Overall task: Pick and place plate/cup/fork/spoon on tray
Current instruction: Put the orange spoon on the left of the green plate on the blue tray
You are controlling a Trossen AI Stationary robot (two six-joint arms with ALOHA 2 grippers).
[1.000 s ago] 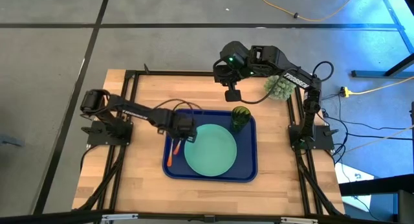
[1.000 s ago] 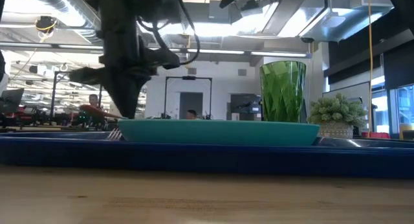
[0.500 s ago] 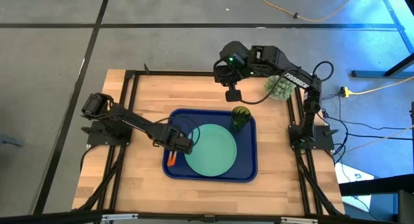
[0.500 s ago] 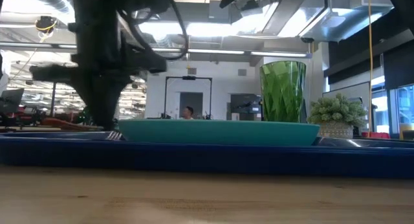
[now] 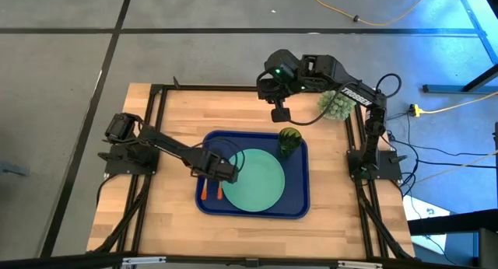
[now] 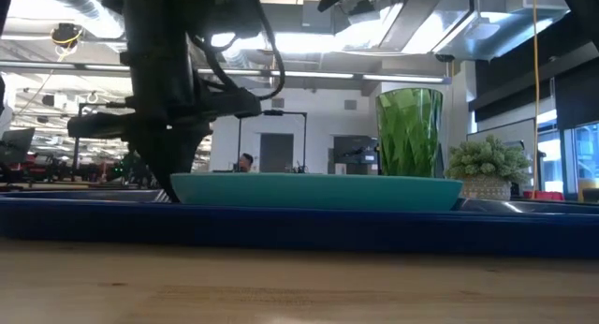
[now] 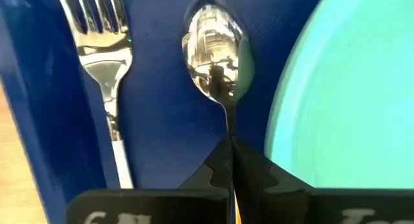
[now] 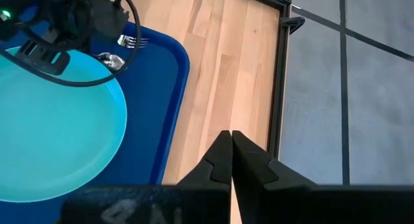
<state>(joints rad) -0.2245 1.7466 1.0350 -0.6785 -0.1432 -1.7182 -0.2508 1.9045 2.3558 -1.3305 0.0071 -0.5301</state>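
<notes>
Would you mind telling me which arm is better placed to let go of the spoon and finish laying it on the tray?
The left. Its gripper is shut on the spoon, low over the tray between the fork and the plate. The right gripper waits beyond the tray.

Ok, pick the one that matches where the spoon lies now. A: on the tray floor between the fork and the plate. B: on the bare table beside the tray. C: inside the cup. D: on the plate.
A: the spoon lies on the tray, with the fork on one side and the plate on the other, its stem between the shut fingers of the left gripper.
</notes>
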